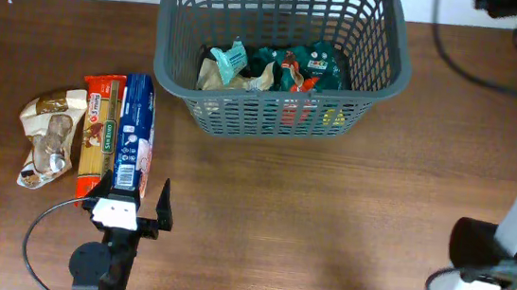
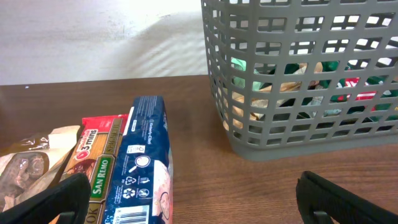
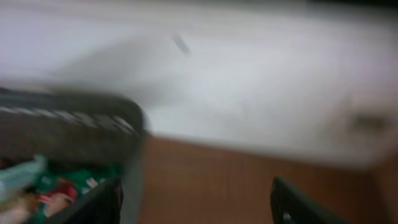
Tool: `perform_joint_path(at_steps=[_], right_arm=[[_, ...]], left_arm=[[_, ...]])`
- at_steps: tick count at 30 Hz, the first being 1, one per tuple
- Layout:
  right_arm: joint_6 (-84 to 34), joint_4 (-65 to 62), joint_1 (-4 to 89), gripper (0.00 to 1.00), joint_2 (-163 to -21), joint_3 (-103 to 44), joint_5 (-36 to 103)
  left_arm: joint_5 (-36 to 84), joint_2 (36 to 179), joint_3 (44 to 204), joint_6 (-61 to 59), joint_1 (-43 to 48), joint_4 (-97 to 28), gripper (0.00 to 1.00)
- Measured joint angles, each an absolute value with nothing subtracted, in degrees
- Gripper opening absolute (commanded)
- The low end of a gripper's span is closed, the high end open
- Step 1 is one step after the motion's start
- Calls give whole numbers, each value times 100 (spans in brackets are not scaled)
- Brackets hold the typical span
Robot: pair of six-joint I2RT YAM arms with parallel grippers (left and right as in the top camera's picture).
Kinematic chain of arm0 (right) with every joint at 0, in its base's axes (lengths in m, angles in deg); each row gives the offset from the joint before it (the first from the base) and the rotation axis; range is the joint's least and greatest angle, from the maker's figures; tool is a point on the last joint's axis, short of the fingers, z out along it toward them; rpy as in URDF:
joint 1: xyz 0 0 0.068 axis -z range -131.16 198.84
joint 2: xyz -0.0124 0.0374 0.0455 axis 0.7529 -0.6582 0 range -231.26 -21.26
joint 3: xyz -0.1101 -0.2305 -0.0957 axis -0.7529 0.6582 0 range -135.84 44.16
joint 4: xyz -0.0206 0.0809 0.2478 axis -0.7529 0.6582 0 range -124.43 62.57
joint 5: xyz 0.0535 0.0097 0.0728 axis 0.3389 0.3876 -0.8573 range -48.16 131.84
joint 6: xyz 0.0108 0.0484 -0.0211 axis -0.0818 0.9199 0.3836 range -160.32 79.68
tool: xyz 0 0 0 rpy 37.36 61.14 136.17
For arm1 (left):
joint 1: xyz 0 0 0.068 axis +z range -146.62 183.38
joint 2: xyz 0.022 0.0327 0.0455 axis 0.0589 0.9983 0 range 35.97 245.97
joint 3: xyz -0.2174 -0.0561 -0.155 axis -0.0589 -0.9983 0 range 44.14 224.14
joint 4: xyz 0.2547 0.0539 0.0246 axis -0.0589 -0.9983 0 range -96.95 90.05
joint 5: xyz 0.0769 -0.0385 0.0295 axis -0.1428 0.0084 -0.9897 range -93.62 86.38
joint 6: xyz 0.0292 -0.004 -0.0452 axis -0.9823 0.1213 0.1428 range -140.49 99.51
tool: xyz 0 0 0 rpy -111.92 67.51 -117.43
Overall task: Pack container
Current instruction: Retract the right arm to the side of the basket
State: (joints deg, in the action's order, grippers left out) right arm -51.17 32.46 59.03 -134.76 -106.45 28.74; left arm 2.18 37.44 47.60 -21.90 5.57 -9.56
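- The container is set on the table at 12 o'clock from the table's middle.
- A heap of packets is held in the container.
- Three items are laid side by side at 9 o'clock, well apart from the container: a bag outermost, a pasta packet at its 3 o'clock, and a third packet touching the pasta packet's 3 o'clock side.
- The left gripper is placed at 6 o'clock of the third packet, whose near end is seen between the spread fingers.
- The right gripper is found at 2 o'clock of the container.
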Motion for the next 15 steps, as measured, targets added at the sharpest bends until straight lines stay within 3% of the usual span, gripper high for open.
perform_joint_path(at_steps=[4,7,8,9,15], right_arm=[[-4827,3266,6446,73,-13681,-9449,2876],[-4715,3248,6614,79,-13836,-8531,2872],[-4680,3248,6636,82,-13862,-8260,2872],[-4654,3242,6644,99,-13878,-8053,2874],[-4630,3198,6642,99,-13897,-7255,2872]], left_arm=[[218,3744,4760,-2190,557,-932,99],[249,3744,4760,-2190,557,-833,99],[279,3744,4760,-2190,557,-829,99],[336,3744,4760,-2187,557,-846,99],[369,3945,5143,-1761,557,-1994,99]])
